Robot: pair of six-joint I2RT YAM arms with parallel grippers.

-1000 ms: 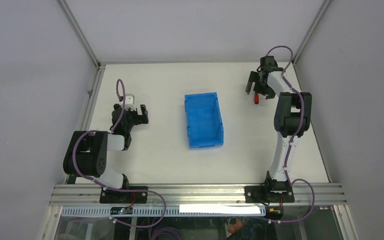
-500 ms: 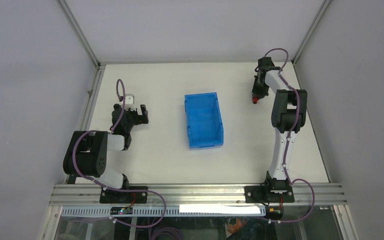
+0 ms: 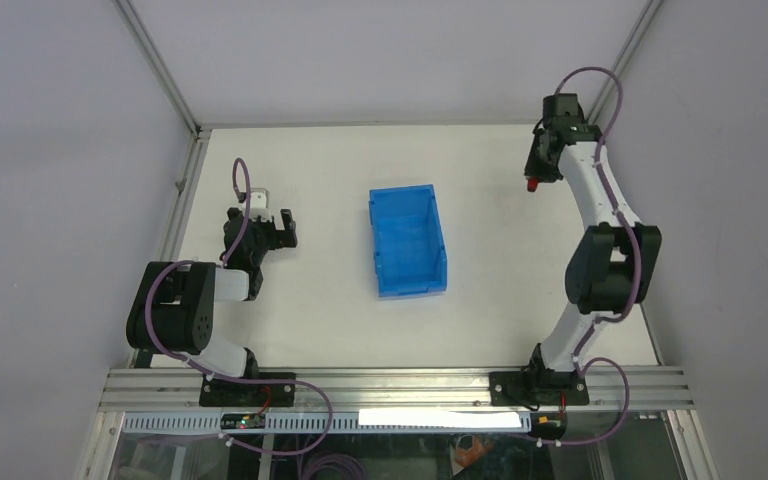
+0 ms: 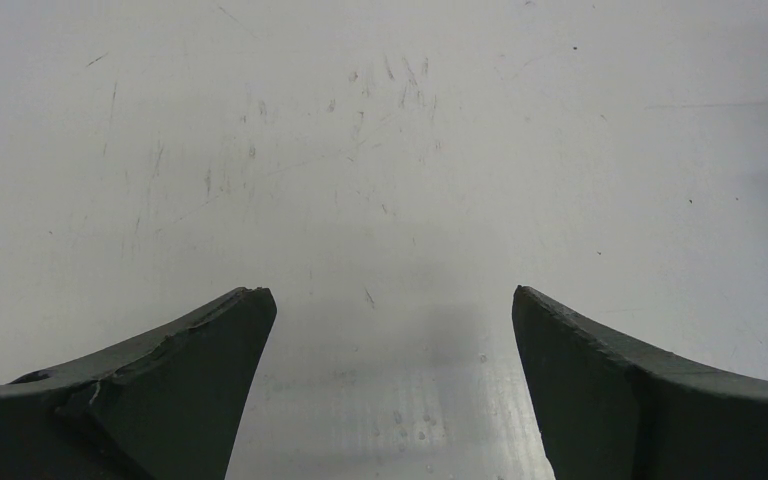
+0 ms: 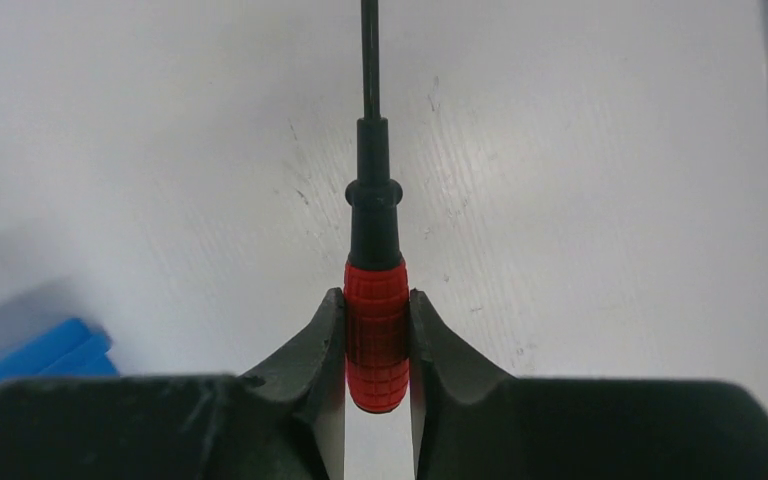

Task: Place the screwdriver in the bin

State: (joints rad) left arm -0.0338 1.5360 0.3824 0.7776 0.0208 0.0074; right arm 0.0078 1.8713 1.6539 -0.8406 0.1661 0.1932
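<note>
Clamping screwdriver, tip out of frame

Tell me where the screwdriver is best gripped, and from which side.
On the knurled red handle, from above, fingers either side, as the right gripper holds the screwdriver now. The handle is the thickest, textured part; the dark shaft is thin and could slip.

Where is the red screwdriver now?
The screwdriver is clamped in the right gripper, at the table's far right in the top view, well right of the blue bin.
</note>
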